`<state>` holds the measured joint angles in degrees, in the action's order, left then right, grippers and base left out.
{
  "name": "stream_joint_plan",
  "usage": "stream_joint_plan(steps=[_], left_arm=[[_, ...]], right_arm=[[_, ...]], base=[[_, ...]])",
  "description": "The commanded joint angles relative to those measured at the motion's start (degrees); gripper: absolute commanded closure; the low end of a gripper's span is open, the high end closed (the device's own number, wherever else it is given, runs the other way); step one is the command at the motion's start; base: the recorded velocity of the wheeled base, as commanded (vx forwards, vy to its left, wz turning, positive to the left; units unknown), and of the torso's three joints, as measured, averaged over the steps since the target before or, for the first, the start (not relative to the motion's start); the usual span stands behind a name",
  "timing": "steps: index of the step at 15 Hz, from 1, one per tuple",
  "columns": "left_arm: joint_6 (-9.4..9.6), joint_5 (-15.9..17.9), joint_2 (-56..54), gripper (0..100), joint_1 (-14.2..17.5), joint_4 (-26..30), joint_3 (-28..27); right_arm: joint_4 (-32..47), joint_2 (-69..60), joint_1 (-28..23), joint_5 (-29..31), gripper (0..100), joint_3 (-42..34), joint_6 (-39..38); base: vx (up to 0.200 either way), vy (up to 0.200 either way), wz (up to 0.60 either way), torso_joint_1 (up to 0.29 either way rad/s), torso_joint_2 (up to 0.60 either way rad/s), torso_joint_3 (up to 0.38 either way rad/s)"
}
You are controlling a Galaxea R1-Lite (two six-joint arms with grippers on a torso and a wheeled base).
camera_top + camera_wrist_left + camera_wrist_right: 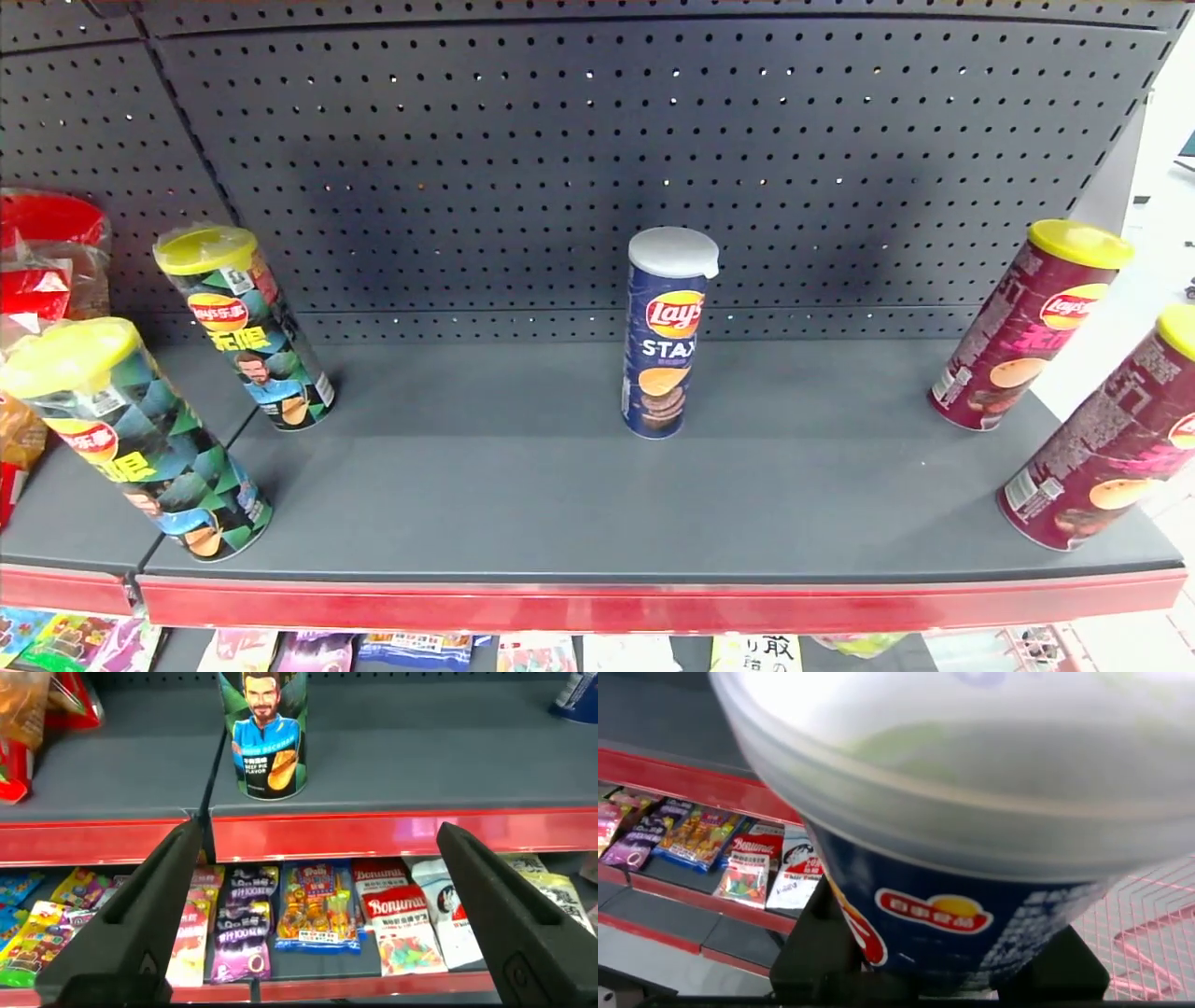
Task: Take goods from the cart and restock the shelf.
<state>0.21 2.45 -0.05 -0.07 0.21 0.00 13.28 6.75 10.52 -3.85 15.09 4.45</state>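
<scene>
Right gripper (pixel 943 966) is closed around a held blue can (pixel 971 915). Its dark fingers (pixel 817 952) pinch the body below the clear lid, a hold that should let it be set down on its base. The red wire of the cart (pixel 1148 924) lies just behind, so I judge this can is near the cart and not yet at the shelf.

Left gripper (pixel 320 831) hangs with jaws spread wide and nothing between them, in front of the red lip (pixel 374 831), free as a spare.

In the head view the shelf (pixel 523 485) carries a standing blue can (pixel 665 336) at its centre, likely marking that row. One green can (pixel 245 327) stands at 9 o'clock and a second green can (pixel 140 439) at 8 o'clock. One maroon can (pixel 1027 327) stands at 3 o'clock and a second maroon can (pixel 1102 439) at 4 o'clock, so each kind keeps its own side.

Bare board at 6 o'clock from the standing blue can looks the natural slot for the held one
</scene>
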Motion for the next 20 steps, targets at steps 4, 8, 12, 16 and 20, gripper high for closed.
stream_joint_plan(steps=[4, 8, 12, 16, 20], left_arm=[[1.73, 1.3, 2.0, 0, -0.5, 0.0, -0.1], [-1.35, 11.6, 26.3, 0, -3.5, -0.6, -26.6], [7.7, 25.3, 49.0, 0, -8.2, -4.7, -30.1], [8.32, 27.2, 67.7, 0, -17.9, -16.7, -33.7], [8.49, 26.8, 82.7, 0, -23.0, -21.4, -42.8]], right_arm=[[0.0, 3.5, 2.9, -5.2, 100, 3.7, 0.2], [-2.9, 23.0, 4.1, -12.9, 100, 13.7, 0.3], [-6.9, 31.6, 10.6, -14.5, 100, 15.8, 0.6], [-7.0, 34.3, 12.2, -14.5, 100, 16.3, 0.6], [-7.0, 34.7, 12.2, -14.4, 100, 16.1, 0.6]], base=[[0.0, 0.0, 0.0, 0.0, 0.0, 0.0], [0.0, 0.0, 0.0, 0.0, 0.0, 0.0], [0.0, 0.0, 0.0, 0.0, 0.0, 0.0], [0.0, 0.0, 0.0, 0.0, 0.0, 0.0], [0.0, 0.0, 0.0, 0.0, 0.0, 0.0]])
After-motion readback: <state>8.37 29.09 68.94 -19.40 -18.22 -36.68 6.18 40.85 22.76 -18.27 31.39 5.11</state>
